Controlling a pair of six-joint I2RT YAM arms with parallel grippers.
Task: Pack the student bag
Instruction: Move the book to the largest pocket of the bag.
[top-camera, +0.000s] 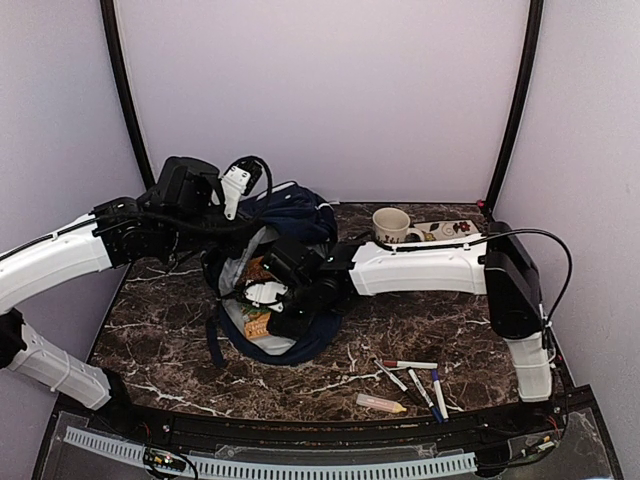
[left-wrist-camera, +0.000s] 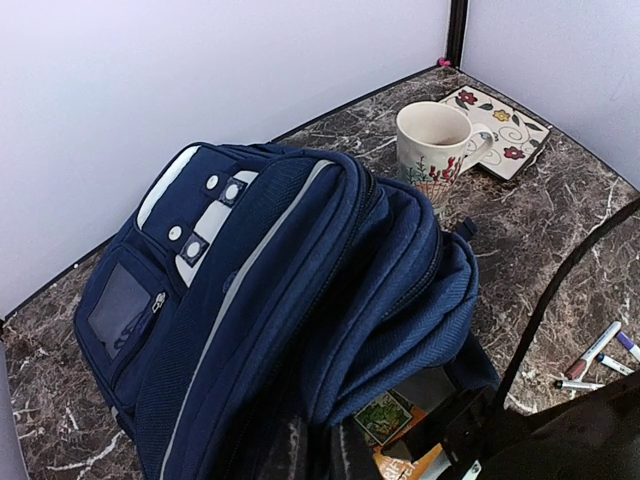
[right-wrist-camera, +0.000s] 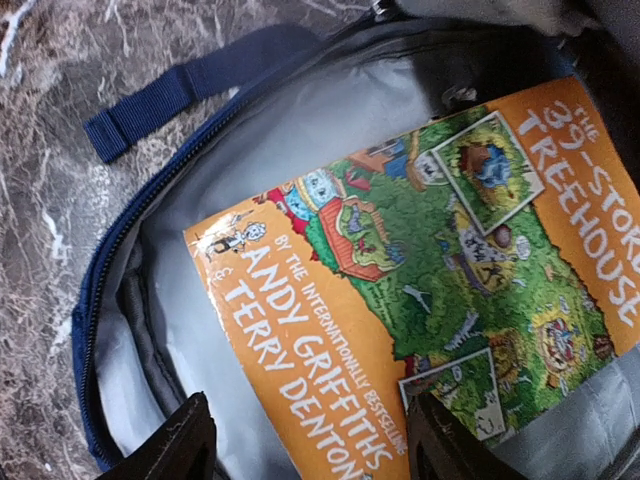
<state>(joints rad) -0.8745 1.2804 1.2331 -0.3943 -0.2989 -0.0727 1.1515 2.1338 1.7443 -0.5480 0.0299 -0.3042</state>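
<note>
Closest up, our right gripper (right-wrist-camera: 315, 440) hangs wide open over the book (right-wrist-camera: 420, 300) already lying inside the student bag (top-camera: 300, 215) at centre frame, left gripper (top-camera: 234, 195) shut at its upper rim, and we reckon the pens (top-camera: 412, 365) lower right remain.

Left arm (top-camera: 55, 262) white shell links, black joints, right arm (top-camera: 420, 268) likewise, thin black cable (top-camera: 566, 262) along it, right gripper (right-wrist-camera: 310, 432) black fingers (right-wrist-camera: 185, 440).

The student bag (top-camera: 290, 215) is laid left of centre on the surface (top-camera: 400, 330), and a book (right-wrist-camera: 420, 290) is lodged inside its open compartment. A mug (top-camera: 392, 225) is set behind it to the right, with a tray (top-camera: 448, 229) just beyond. Markers (top-camera: 415, 378) are scattered at the near right.
</note>
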